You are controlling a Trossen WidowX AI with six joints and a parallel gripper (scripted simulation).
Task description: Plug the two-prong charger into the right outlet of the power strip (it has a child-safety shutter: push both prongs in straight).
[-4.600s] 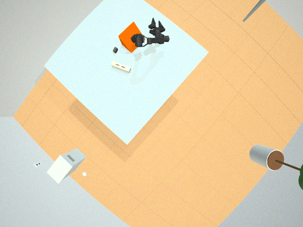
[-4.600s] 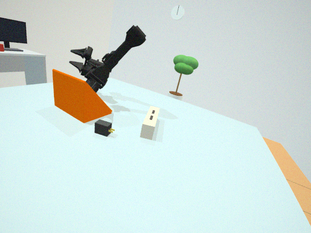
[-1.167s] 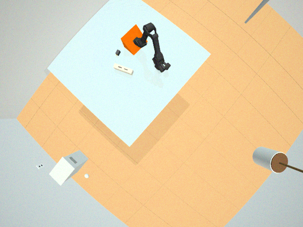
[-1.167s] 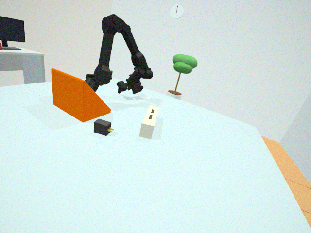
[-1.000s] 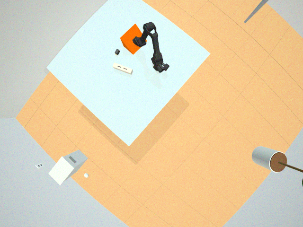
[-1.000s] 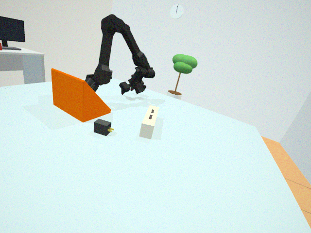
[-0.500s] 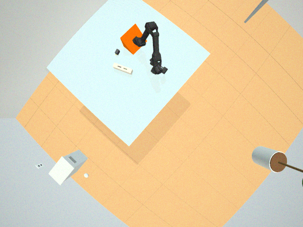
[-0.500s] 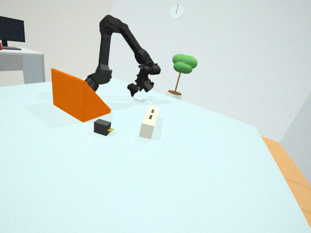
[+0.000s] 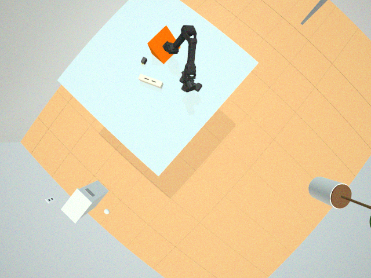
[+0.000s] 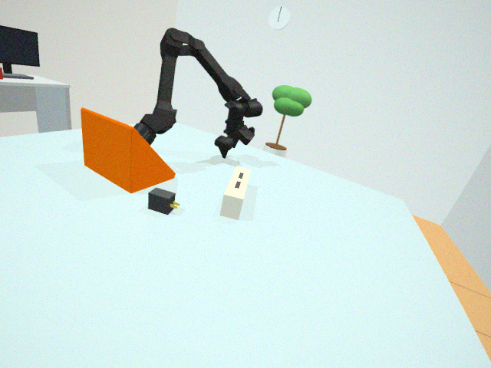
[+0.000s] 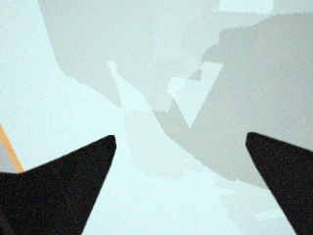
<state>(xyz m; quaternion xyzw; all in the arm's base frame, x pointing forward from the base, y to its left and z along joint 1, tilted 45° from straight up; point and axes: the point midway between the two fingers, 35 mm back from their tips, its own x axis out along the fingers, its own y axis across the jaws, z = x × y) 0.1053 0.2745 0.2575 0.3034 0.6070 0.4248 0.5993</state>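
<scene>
The black charger (image 9: 144,60) (image 10: 160,200) lies on the table, its two gold prongs (image 10: 175,205) pointing towards the power strip's side. The cream power strip (image 9: 159,84) (image 10: 232,207) lies near it, its two dark outlets facing up. Nothing is plugged into either outlet. My gripper (image 9: 191,88) (image 10: 237,146) (image 11: 179,139) is open and empty. It hangs above the table, away from the charger, beyond the strip in the exterior view. The wrist view shows only the spread fingers, bare table with shadows and a bit of floor; charger and strip are outside it.
A large orange wedge-shaped block (image 9: 162,41) (image 10: 107,152) stands on the pale table (image 9: 144,128) (image 10: 238,277), close to the arm's base and the charger. The table's edge (image 11: 12,147) shows at the left of the wrist view. A potted plant (image 9: 324,191) (image 10: 291,100) stands off the table.
</scene>
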